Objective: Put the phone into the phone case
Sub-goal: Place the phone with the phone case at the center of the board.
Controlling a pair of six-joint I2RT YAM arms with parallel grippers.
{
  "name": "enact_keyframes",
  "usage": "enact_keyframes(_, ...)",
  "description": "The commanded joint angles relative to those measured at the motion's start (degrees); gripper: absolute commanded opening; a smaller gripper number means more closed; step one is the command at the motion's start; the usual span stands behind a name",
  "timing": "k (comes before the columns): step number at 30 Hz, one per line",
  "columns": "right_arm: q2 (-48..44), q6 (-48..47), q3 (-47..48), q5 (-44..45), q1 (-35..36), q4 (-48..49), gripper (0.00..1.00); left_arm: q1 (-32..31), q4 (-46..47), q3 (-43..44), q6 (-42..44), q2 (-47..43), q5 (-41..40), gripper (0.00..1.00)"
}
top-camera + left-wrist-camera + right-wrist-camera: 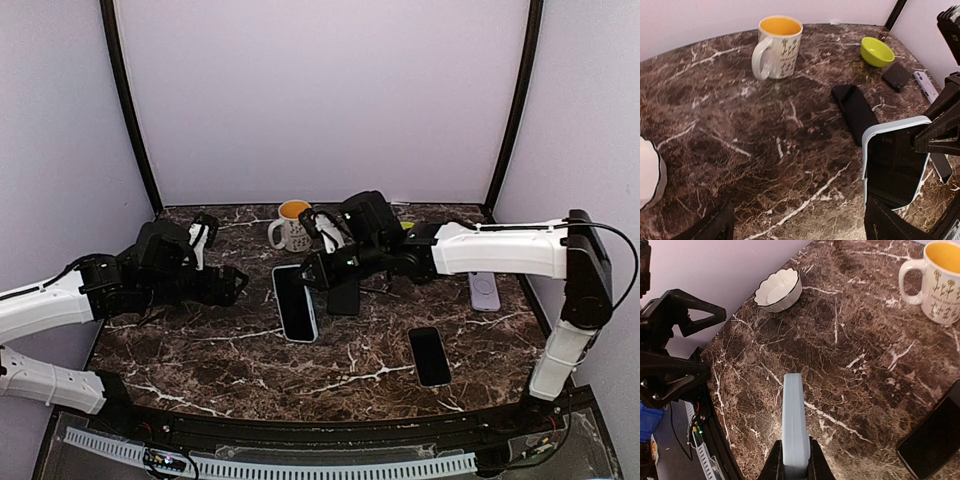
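The pale blue phone case (890, 126) has a dark phone (892, 165) sitting inside its rim. My right gripper (795, 445) is shut on one end of the case (794, 415), which juts out edge-on over the marble. In the top view the case and phone (296, 305) are at the table's middle, with the right gripper (318, 268) at their far end. My left gripper (238, 284) is open just left of the case and touches nothing. In its own view its fingers (890, 225) straddle bare marble, the case close by the right finger.
A second black phone (345, 298) lies beside the case and a third (430, 356) lies nearer the front right. A lilac case (484, 291) is at the right. A mug (290, 228) and a green bowl (877, 51) stand at the back, a white bowl (777, 287) at the left.
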Motion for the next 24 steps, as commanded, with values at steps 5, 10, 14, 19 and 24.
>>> enact_keyframes(5, 11.05, 12.24, 5.83, -10.89, -0.71, 14.57, 0.0, 3.03, -1.06, -4.49, -3.93, 5.03, 2.65, 0.87)
enact_keyframes(10, 15.43, 17.94, 4.87, -12.17, -3.38, 21.6, 0.0, 3.43, -0.77, -5.39, -3.17, 7.03, 2.18, 0.8)
enact_keyframes(14, 18.68, 20.35, 4.16, -13.29, -6.01, 25.62, 0.0, 3.49, -0.23, -5.68, -2.46, 8.38, 1.83, 0.78)
enact_keyframes(19, 26.01, 18.28, 10.62, -20.05, -9.39, 20.25, 0.0, 3.49, 1.59, -6.25, -1.7, 11.56, 2.78, 0.71)
enact_keyframes(24, 29.94, 15.09, 13.97, -15.32, -11.82, 12.64, 0.21, 3.42, 3.14, -5.28, -1.48, 17.36, 3.74, 0.66)
